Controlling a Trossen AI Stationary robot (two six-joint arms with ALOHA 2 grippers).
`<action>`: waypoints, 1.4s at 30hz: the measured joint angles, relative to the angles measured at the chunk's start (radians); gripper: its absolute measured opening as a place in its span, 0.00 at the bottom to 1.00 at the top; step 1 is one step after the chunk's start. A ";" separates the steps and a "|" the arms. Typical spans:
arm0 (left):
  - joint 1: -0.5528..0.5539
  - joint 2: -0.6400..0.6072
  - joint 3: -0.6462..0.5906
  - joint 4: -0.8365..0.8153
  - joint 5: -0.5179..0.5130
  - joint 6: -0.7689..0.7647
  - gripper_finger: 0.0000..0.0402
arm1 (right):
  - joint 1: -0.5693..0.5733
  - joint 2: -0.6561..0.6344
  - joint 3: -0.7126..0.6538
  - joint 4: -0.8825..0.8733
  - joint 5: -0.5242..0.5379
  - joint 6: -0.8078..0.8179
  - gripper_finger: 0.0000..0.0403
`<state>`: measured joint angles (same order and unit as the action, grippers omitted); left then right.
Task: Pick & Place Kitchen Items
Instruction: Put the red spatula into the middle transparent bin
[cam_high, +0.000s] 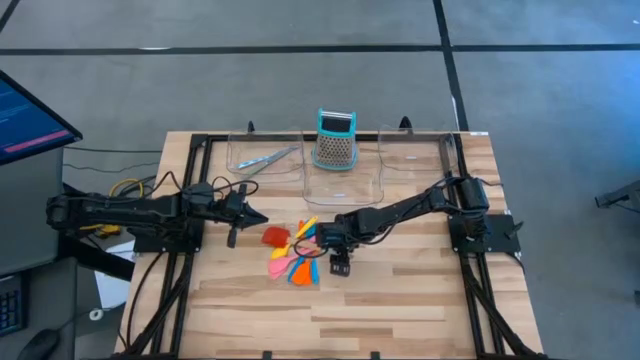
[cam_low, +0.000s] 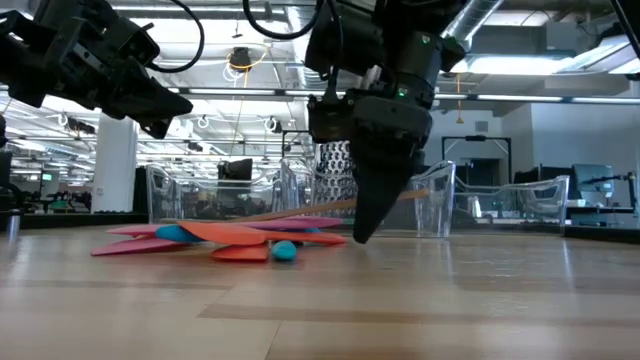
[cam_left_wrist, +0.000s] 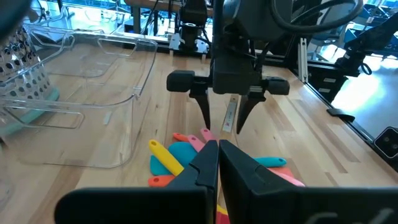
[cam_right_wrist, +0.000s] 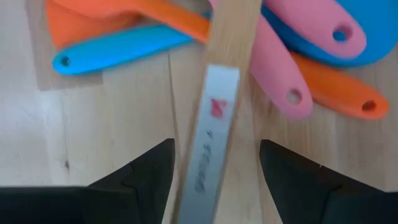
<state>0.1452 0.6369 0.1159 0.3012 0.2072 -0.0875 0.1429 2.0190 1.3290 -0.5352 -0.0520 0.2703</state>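
Smooth matt plastic utensils (cam_high: 296, 252) on a pale wooden table (cam_high: 400, 300), clear glossy plastic trays (cam_high: 345, 180), perforated metal grater (cam_high: 335, 140)

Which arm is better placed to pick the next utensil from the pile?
The right one. The right gripper hangs over the utensil pile with jaws open astride a wooden-handled utensil. The left gripper waits beside the pile, raised, jaws shut.
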 joint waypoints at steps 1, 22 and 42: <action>0.000 0.000 0.000 0.000 0.000 0.000 0.01 | 0.000 0.000 0.000 0.008 0.000 0.000 0.57; 0.000 0.000 0.000 0.000 0.000 0.000 0.01 | -0.002 0.000 0.000 0.019 0.000 -0.008 0.15; 0.000 0.000 0.001 0.000 0.000 0.000 0.01 | -0.001 -0.073 0.001 -0.027 0.000 0.000 0.12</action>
<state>0.1452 0.6369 0.1165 0.3011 0.2072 -0.0874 0.1421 1.9459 1.3296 -0.5618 -0.0524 0.2704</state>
